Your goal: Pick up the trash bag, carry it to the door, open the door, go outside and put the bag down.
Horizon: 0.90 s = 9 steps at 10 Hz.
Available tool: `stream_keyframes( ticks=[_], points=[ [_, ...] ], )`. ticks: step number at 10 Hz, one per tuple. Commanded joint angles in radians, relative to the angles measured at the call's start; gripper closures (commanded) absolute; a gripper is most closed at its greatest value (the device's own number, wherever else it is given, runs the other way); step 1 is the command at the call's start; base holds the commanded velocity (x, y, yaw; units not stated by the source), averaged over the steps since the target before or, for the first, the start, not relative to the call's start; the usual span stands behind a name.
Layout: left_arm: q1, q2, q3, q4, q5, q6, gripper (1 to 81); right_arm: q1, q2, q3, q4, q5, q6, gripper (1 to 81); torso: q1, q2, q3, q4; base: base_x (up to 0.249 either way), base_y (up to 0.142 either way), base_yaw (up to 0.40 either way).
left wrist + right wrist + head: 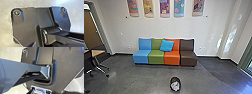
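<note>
Sitting low in the head view, a dark round bin (172, 87) is holding something pale and crumpled (175, 86); it is looking like the trash bag, but blur is hiding its folds, its rim and how full it is. The left claw (32, 45) is barely showing at the edge of its wrist view, and the right claw (31, 91) is being cut off in much the same way. I cannot tell whether either claw is standing apart, together or clamped on anything. The bin is resting on the floor (141, 77) ahead of the robot, well apart from both claws.

Behind the bin, a four-part sofa (156, 57) is standing against the wall (131, 32), running from blue through green and orange to brown. A bright blue cushion (167, 45) is leaning tilted across the green and orange backs. Above, a row of posters (165, 8) is hanging with its tops cut off, the print blurring too much to read. To one side, wheeled furniture (98, 53) is disappearing past the picture's left edge; opposite, a green frame (247, 53) is being cut off too.
</note>
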Motion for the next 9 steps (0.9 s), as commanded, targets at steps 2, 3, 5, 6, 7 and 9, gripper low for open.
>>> stream_keyframes(
  ticks=[2,3,5,6,7,9],
  points=[
    [-0.047,-0.004,0.006,-0.001,0.063,0.008,1.0,0.019,0.004,0.009,-0.011,-0.057,-0.003,1.0,-0.001,-0.001,0.0,0.0,0.166,-0.064,0.0],
    [-0.047,-0.004,0.006,-0.001,0.063,0.008,1.0,0.019,0.004,0.009,-0.01,-0.057,-0.003,1.0,-0.001,-0.001,0.0,0.0,0.166,0.0,0.0],
    [-0.047,-0.004,0.006,-0.001,0.063,0.008,1.0,0.018,0.004,0.009,-0.01,-0.057,-0.003,1.0,-0.001,-0.001,0.0,0.0,0.166,0.0,0.0],
    [-0.047,-0.004,0.006,-0.001,0.063,0.008,1.0,0.018,0.004,0.009,-0.01,-0.057,-0.003,1.0,0.0,-0.001,0.0,0.0,0.166,0.0,0.0],
    [-0.047,-0.004,0.006,-0.001,0.063,0.008,1.0,0.018,0.004,0.009,-0.01,-0.057,-0.003,1.0,0.0,-0.001,0.0,0.0,0.166,0.0,0.0],
    [-0.047,-0.003,0.006,-0.001,0.063,0.008,1.0,0.018,0.004,0.009,-0.01,-0.057,-0.003,1.0,-0.001,-0.001,0.0,0.0,0.166,0.0,0.0]
  ],
)
